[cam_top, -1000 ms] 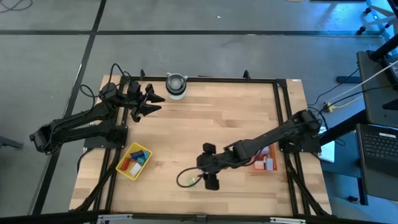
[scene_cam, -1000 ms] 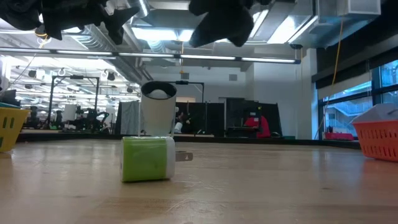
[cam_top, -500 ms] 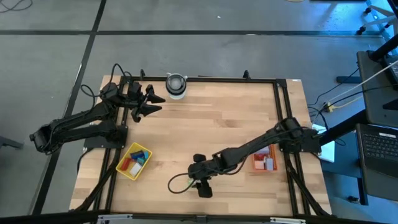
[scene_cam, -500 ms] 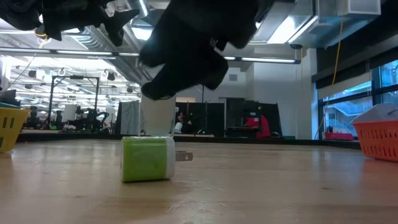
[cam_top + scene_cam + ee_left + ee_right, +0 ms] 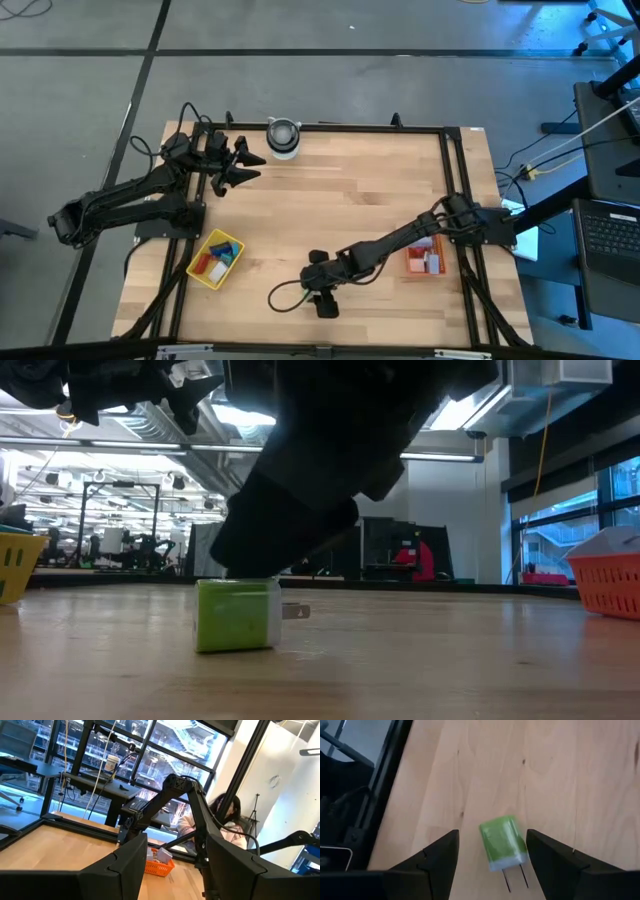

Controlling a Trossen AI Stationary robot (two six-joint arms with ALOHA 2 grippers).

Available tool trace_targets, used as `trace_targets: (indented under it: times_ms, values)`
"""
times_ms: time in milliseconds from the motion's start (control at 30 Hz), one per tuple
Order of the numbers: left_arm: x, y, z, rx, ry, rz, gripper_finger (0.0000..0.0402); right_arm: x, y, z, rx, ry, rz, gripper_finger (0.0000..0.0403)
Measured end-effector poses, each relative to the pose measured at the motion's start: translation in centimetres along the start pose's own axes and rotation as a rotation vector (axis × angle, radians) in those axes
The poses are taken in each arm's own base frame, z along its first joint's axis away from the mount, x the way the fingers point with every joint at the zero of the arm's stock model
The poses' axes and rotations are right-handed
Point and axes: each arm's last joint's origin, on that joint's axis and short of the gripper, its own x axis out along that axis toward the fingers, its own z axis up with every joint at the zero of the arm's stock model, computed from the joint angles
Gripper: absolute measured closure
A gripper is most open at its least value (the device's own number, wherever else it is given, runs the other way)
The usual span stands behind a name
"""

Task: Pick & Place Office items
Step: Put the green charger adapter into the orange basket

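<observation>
A small bright green charger block [image 5: 503,841] with a white end and two metal prongs lies on its side on the wooden table, also seen in the low view [image 5: 236,616]. My right gripper [image 5: 492,834] is open just above it, tilted down, one finger on either side of the block and not touching it; in the high view my right gripper [image 5: 318,290] hides the block. My left gripper [image 5: 250,165] waits open, raised, at the table's far left. More small items lie in the yellow tray [image 5: 216,259] and the red tray [image 5: 424,256].
A round grey-white cylinder [image 5: 284,137] stands at the far edge. The yellow tray is near left, the red tray at the right edge beside my right arm. A dark cable loop [image 5: 283,296] lies just left of my right gripper. Bare wood fills the table's middle.
My right gripper has come down and toward the table's near left, tipping further downward, until its open fingers stand over the green charger block. The block has stayed where it was.
</observation>
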Motion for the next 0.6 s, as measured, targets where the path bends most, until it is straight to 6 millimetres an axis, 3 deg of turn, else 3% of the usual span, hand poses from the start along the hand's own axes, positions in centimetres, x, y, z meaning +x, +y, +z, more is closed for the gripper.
trace_targets:
  times_ms: [233, 433, 600]
  values:
    - [0.0, 0.0, 0.0, 0.001, 0.000, 0.000, 0.0201, 0.1, -0.1, 0.0, 0.000, -0.003, 0.000, 0.0168]
    - [0.0, 0.0, 0.0, 0.001, 0.000, 0.000, 0.0201, 1.9, -0.5, -1.1, 0.019, 0.036, 0.018, 0.0168]
    - [0.0, 0.0, 0.0, 0.003, -0.001, -0.001, 0.0201, 2.2, -0.5, -1.1, 0.026, 0.031, 0.032, 0.0177]
